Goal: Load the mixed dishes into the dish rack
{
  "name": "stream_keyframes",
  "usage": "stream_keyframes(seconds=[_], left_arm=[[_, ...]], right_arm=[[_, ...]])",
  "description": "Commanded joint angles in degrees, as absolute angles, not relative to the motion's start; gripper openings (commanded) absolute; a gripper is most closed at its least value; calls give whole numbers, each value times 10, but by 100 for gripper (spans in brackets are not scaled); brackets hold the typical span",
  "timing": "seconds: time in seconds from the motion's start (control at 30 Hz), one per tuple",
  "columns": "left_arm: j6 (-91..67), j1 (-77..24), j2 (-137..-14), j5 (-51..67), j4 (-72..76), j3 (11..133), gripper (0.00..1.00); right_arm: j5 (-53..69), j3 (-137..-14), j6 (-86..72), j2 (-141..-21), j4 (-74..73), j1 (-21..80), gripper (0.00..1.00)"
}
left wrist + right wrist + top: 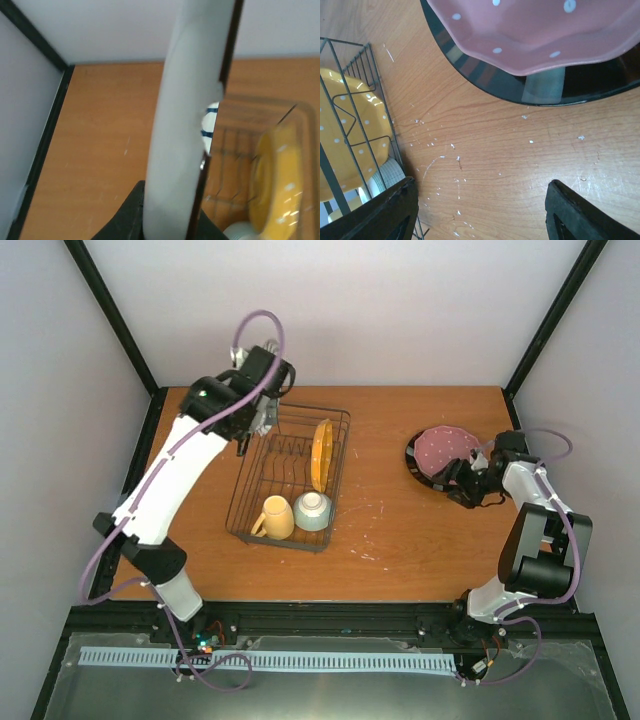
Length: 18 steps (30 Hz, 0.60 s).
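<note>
left gripper (260, 426) is clamped on the striped plate (175, 125), holding it on edge at the far left corner of the dish rack (240, 480). The wrist view shows a pale glazed back, a thin dark rim and a sliver of stripes on the face. Key relation: the plate's plane runs roughly parallel to the orange dotted plate (321, 453) standing on edge at the rack's right side. There are bare wire tines between the two, so the free slot lies right of and below the held plate. My read is lower it rim first. Can't tell whether the rim touches wire yet. The yellow mug (277, 518) and mint bowl (312, 510) sit side by side at the rack's near end, out of that path. The right gripper (481, 186) has its jaws spread and empty, low over the wooden table (400, 540), just on the near side of the remaining stack. That stack is the pink plate (535, 35), white-dotted with a wavy rim, lying flat on the dark-rimmed plate (545, 87). It lies straight ahead of the jaws and well apart from the rack, and the right arm is clearly the nearer one. Both plates are glossy ceramic lying flat, so there's little edge to pinch. The pink rim stands proud of the lower plate and is probably the best bite. The rack is thin wire and looks light, so it could shift if knocked.
</note>
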<state>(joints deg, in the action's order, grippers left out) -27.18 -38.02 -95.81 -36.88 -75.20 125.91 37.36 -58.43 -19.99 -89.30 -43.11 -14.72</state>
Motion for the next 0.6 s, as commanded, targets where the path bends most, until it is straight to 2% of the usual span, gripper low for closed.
stream_keyframes(seconds=[0.0, 0.57], left_arm=[[-300, -374, -966, -365, -755, 1222, 1], [-288, -374, -1024, -277, -705, 1139, 1]], right_arm=[[369, -607, -204, -893, -439, -142, 68], [370, -593, -193, -902, -439, -142, 68]])
